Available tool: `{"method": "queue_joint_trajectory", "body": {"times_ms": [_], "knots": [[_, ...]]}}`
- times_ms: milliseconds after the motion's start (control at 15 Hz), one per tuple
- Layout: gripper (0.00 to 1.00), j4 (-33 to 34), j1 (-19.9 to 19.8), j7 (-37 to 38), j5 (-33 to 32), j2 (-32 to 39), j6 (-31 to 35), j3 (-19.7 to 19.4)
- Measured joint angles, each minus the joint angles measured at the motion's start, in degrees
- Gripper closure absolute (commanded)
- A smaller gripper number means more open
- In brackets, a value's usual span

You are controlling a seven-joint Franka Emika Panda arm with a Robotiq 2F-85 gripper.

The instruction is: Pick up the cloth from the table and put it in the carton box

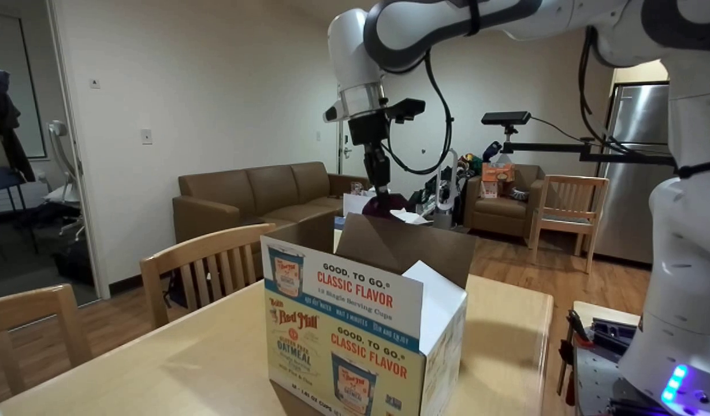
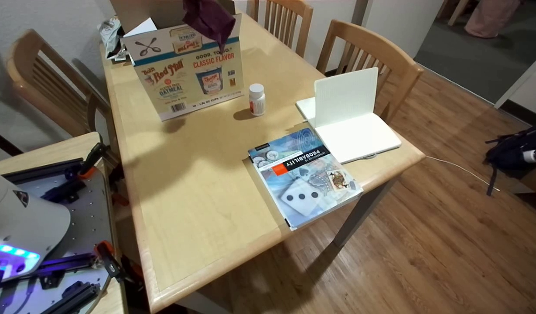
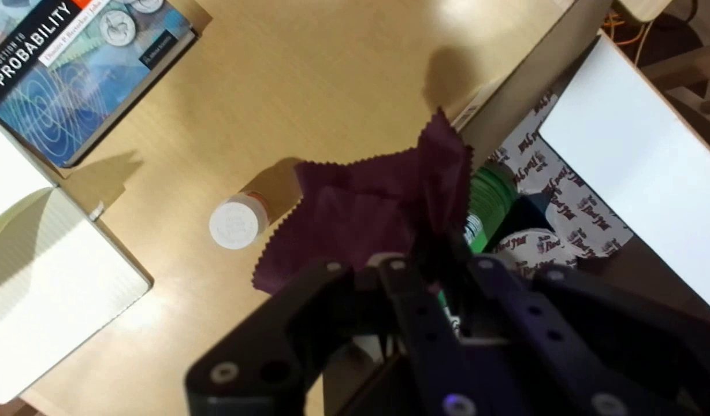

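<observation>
My gripper (image 3: 438, 251) is shut on the dark maroon cloth (image 3: 355, 214), which hangs from the fingertips. In an exterior view, the gripper (image 1: 382, 188) and cloth (image 1: 386, 204) are above and beyond the raised flap of the carton box (image 1: 343, 346). In an exterior view, the cloth (image 2: 210, 19) hangs in front of the upper edge of the carton box (image 2: 193, 83); the gripper is out of that frame. In the wrist view, the open box (image 3: 528, 81) lies right of the cloth, which overlaps its edge and the pale table (image 3: 308, 75). Whether it touches the box is unclear.
The box holds a green container (image 3: 490, 199) and several printed lids (image 3: 534, 248). A white bottle (image 2: 257, 100), a probability book (image 2: 307, 179) and an open notebook (image 2: 350, 135) are on the table. A silvery packet (image 2: 110, 39) lies behind the box. Chairs (image 2: 368, 48) border the table.
</observation>
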Motion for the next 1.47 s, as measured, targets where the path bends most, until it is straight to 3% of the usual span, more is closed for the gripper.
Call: {"method": "queue_joint_trajectory", "body": {"times_ms": [467,867,1067,1467], "knots": [[0.96,11.5,4.3,2.0,0.2,8.1,-5.6,2.4],[0.96,13.4,4.9,2.0,5.9,13.8,-6.5,3.7],[0.96,10.2,3.7,1.8,7.2,14.7,-6.4,3.0],[0.96,-3.7,-1.5,-1.7,9.7,12.9,-2.2,1.5]]}}
